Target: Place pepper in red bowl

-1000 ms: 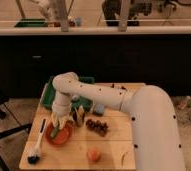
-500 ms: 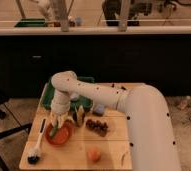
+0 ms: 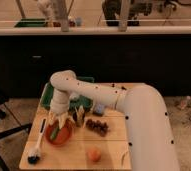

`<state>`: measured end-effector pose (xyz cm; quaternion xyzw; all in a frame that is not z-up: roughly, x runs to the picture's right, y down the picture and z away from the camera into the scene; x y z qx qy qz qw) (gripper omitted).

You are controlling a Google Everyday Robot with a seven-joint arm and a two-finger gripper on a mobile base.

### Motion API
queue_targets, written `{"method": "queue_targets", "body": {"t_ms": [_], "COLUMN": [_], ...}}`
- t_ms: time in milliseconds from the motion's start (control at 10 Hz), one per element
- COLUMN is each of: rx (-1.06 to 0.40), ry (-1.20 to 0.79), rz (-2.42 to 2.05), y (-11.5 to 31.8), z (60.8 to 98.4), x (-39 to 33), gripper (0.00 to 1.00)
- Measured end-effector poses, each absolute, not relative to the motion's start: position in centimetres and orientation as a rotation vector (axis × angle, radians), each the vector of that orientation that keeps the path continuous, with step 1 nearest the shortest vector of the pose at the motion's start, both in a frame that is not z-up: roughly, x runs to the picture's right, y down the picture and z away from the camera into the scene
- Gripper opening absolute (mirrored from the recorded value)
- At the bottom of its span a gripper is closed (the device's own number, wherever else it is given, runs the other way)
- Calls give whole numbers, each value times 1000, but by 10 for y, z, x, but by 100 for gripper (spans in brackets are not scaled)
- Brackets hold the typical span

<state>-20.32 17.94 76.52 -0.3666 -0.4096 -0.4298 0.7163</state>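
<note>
Hovering directly over the red bowl [image 3: 59, 134], our hand [image 3: 57, 121] points down at a slant, its pale fingers [image 3: 64, 121] spread a little and reaching just inside the bowl's rim. We cannot tell for sure whether they grip anything; they look parted, with nothing clearly pinched between them.

From the one camera view, the pepper [image 3: 55, 132] shows as a small dark-green sliver lying in the bowl, right beneath the fingertips. Compared with half a second ago, the arm has barely shifted: the hand remains over the bowl at about the same height, and the green shape now reads as resting on the bowl's floor, not hanging from the fingers. We judge that the release has just happened or is happening, so the task looks nearly done; what remains is lifting clear without dragging the pepper out.

Right of the bowl sit a dark bunch of grapes [image 3: 96, 125] and, nearer us, an orange fruit [image 3: 93, 154]. Left of the bowl lies a brush [image 3: 36, 147] on the desk [image 3: 109, 150]. Behind the bowl is a green tray [image 3: 48, 97].
</note>
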Motion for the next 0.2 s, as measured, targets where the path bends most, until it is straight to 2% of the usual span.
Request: {"method": "queue_targets", "body": {"t_ms": [200], "rx": [-798], "ry": [-906], "rz": [-960], "y": [177], "z": [762], "x": [-201], "gripper": [80]}}
